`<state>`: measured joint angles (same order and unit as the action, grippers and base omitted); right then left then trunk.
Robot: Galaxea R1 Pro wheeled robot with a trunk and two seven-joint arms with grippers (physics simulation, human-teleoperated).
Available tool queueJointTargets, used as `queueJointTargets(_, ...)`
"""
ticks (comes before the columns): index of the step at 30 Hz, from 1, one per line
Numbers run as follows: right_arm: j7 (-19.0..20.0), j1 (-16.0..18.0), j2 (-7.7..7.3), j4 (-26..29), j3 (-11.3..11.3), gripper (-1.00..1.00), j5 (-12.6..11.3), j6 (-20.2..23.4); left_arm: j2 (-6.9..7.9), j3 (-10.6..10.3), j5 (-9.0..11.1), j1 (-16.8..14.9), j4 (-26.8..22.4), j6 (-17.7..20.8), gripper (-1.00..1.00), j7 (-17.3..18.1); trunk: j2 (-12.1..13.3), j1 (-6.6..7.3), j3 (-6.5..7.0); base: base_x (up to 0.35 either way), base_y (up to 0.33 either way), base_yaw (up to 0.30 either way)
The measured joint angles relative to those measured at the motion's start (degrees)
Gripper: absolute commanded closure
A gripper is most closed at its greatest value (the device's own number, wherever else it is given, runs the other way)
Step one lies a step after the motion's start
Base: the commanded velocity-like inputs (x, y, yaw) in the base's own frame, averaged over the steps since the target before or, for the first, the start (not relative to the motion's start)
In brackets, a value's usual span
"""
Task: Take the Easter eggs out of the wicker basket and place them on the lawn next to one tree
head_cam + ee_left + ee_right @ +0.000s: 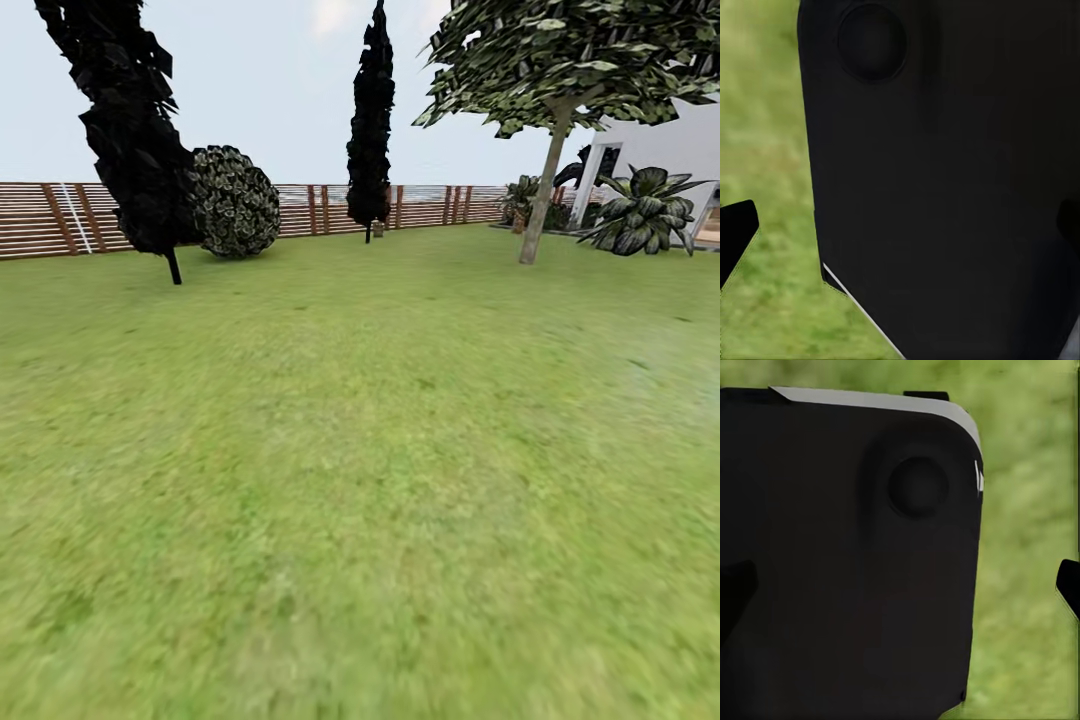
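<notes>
The robot was travelling over the lawn (360,480), basket unseen, the bare-trunked tree (540,200) at 1 o'clock; each tool's opening I could not tell; next, find the basket.

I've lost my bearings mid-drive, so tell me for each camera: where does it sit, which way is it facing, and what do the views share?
Head view: on the robot's head, facing forward over the lawn toward the slatted fence, dark trees, a pale-trunked tree and the white house.
Left wrist view: on the left arm, facing a black robot panel, with grass beside it.
Right wrist view: on the right arm, likewise facing a black panel over grass.
Shared: the lawn appears in all three.
</notes>
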<state>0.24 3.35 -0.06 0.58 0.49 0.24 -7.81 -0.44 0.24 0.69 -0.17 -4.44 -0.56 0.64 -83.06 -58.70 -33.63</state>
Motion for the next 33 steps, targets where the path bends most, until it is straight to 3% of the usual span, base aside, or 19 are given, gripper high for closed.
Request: queueJointTargets(33,0.0,0.0,0.01,0.0,0.0,-1.00,0.0,0.0,0.00,0.0,0.0,0.0,0.0,0.0,-1.00,0.0,0.0,0.00,0.00,0.338,0.000,0.000)
